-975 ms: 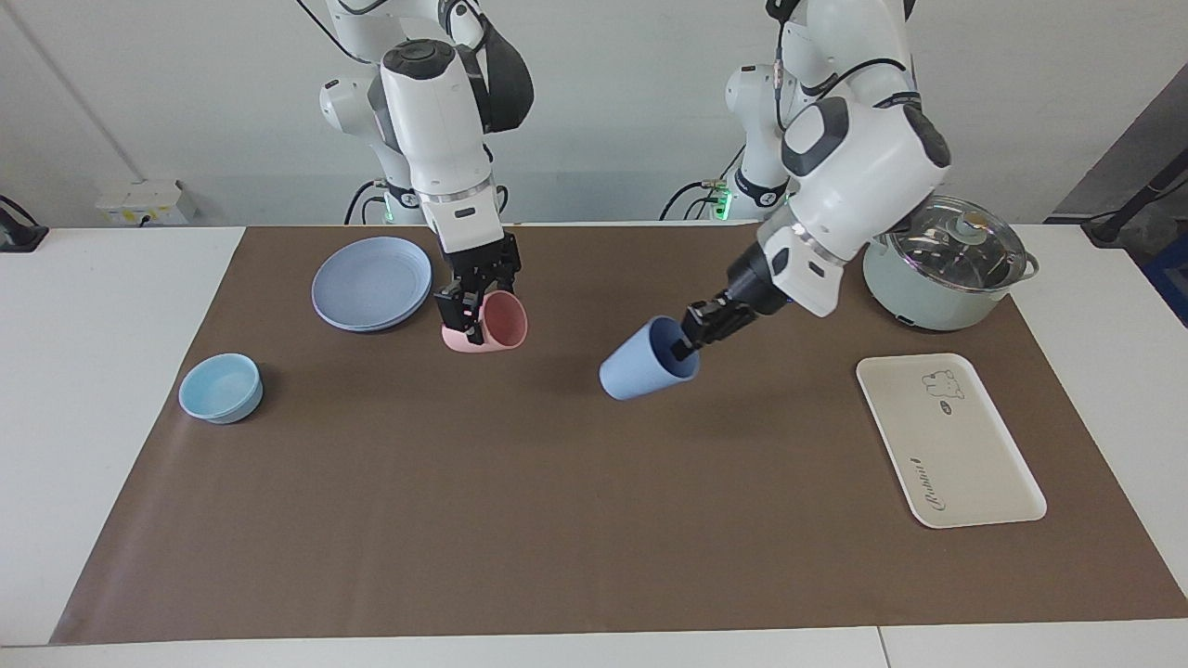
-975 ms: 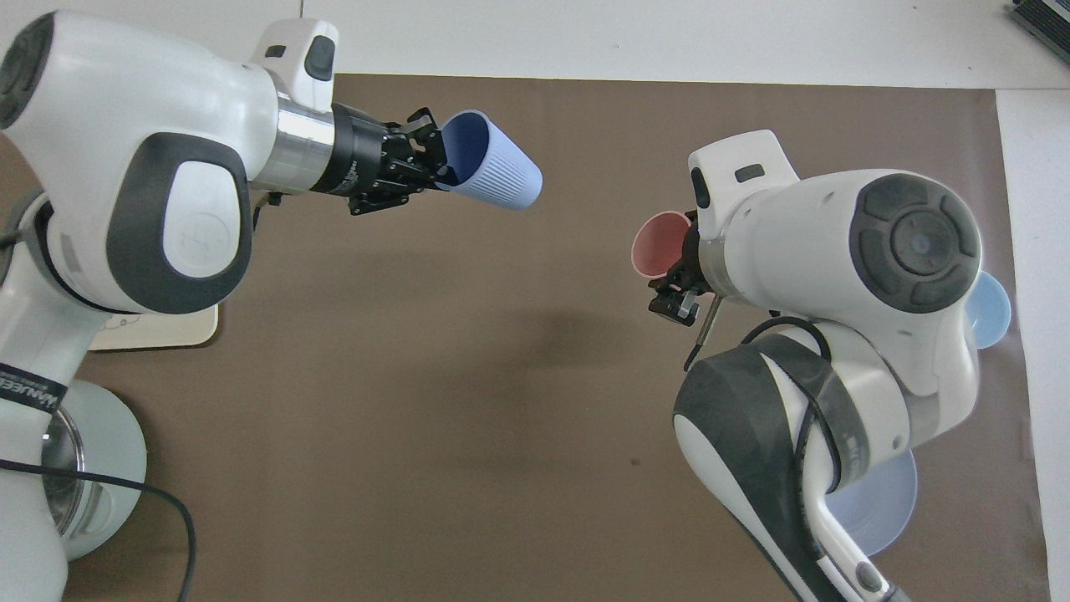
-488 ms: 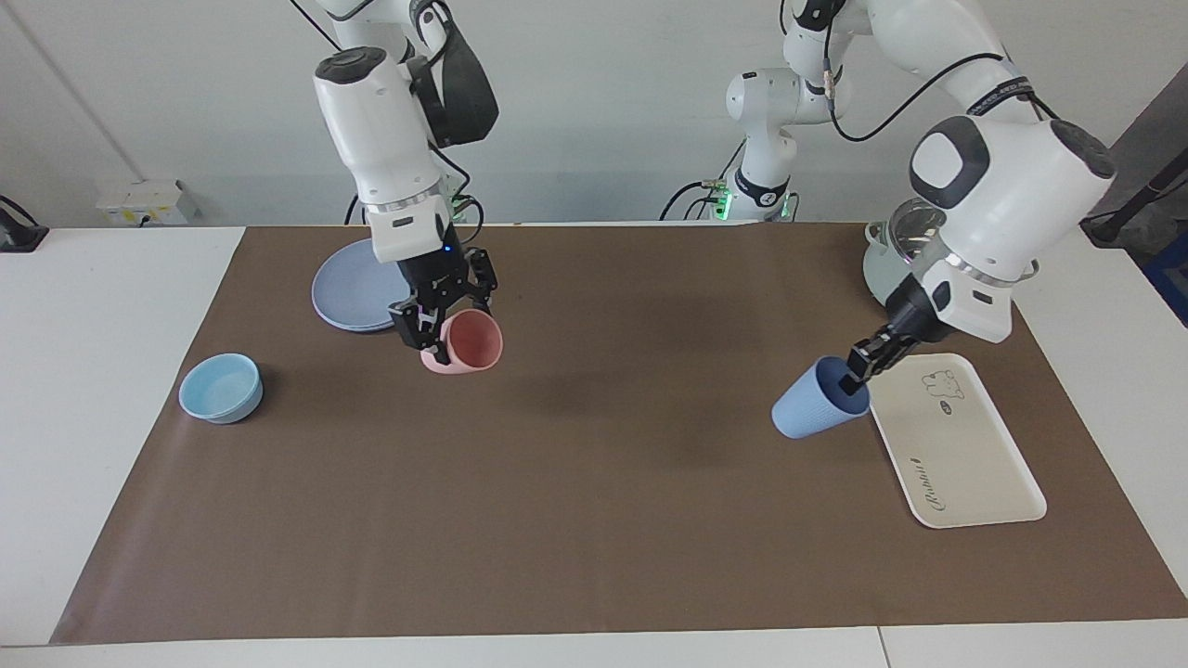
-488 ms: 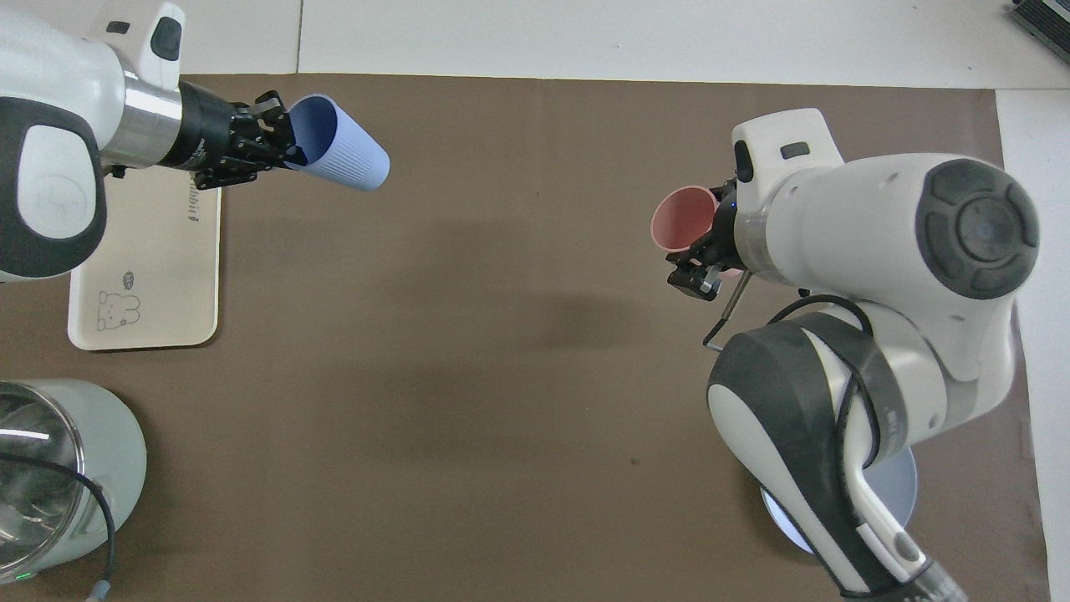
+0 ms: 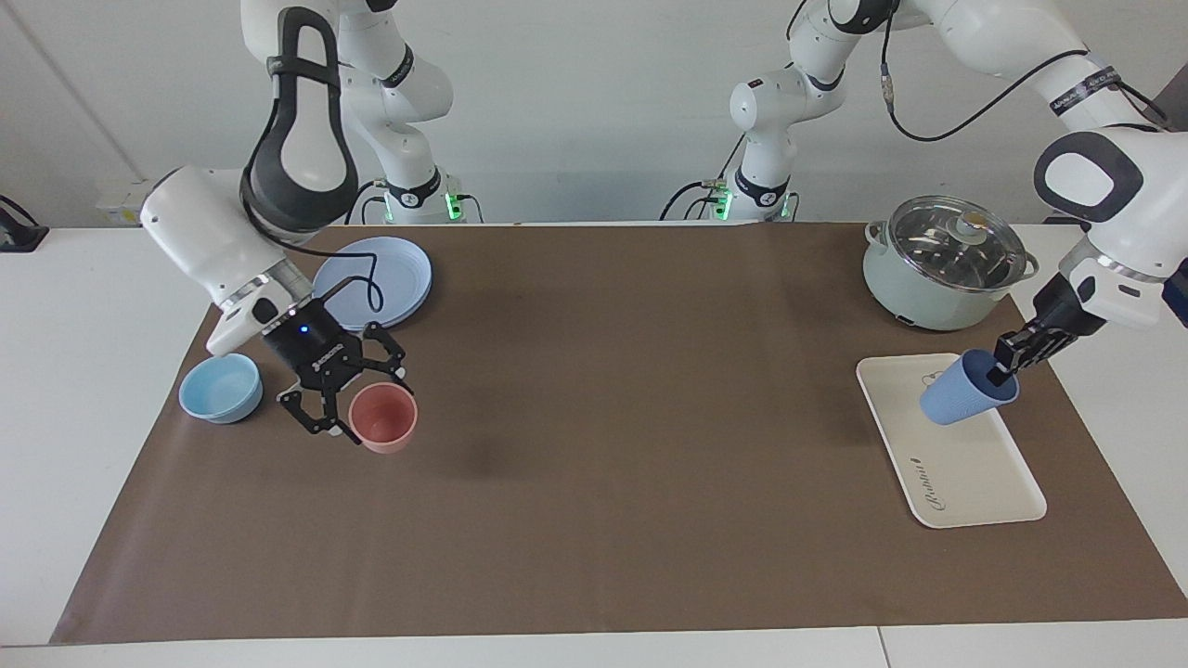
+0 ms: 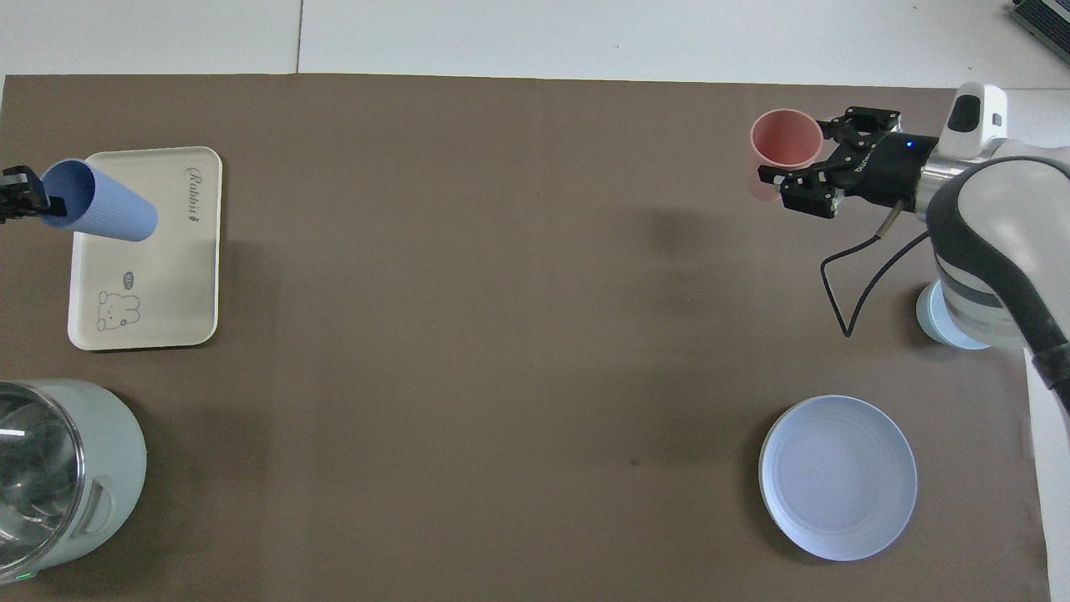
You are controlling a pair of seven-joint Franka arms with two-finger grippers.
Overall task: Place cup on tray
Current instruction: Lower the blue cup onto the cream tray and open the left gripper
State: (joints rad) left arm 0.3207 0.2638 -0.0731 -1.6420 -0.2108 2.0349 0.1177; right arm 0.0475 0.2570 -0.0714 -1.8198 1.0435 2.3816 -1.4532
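My left gripper (image 5: 1000,373) is shut on the rim of the periwinkle-blue cup (image 5: 965,401). It holds the cup tilted over the cream tray (image 5: 970,478), which lies at the left arm's end of the table. In the overhead view the cup (image 6: 100,211) lies across the tray (image 6: 159,284), and only the tip of the left gripper (image 6: 17,196) shows at the edge. My right gripper (image 5: 357,404) is well above the mat, its fingers spread to hold a pink tumbler (image 5: 382,419).
The pink tumbler (image 6: 786,142) is held in the air above the brown mat (image 5: 594,482). A light-blue bowl (image 5: 221,387) sits on the mat, and a round blue plate (image 5: 380,278) lies nearer the robots. A lidded pot (image 5: 947,264) stands next to the tray, nearer the robots.
My left gripper carried the blue cup from beside the tray to over it. My right gripper moved the pink tumbler toward the bowl and still holds it.
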